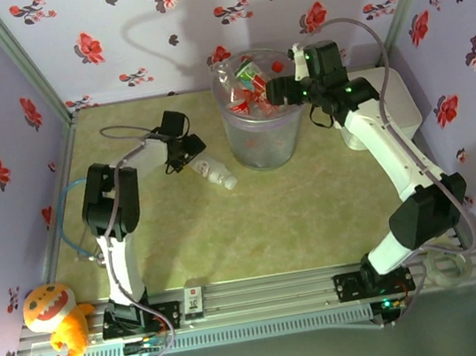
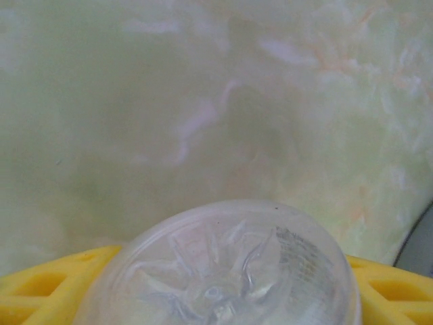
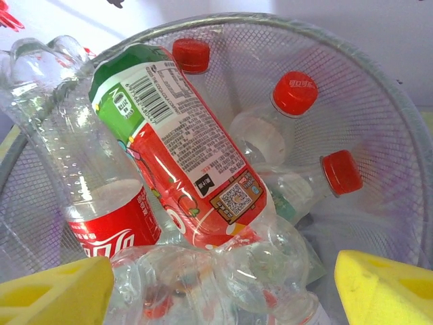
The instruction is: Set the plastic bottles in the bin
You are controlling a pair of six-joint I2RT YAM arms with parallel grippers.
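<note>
**Loose bottle** (image 1: 216,175): lies flat on the tabletop (image 1: 315,211), left of centre, at the tip of the L claw (image 1: 182,148).
- Long axis runs in line w/ the claw's reach. Base end is toward the claw; cap end points away, to the R and the near edge.
- L wrist view: the clear ribbed base sits between the yellow pads (image 2: 40,288), one each side. Can't tell whether the pads press it or merely bracket it.
- L arm is much the nearer; R arm is well apart.
- Appearance: small, clear, looks empty, pale cap. Prob. light, apt to roll or dent under squeeze.

**Bin** (image 1: 260,148): farther back, centre, upright, just R of the loose bottle. Piled w/ bottles (image 3: 183,149), red caps, red and green labels.

**R claw** (image 1: 279,91): hangs over the bin mouth, pads spread wide, nothing held.
</note>
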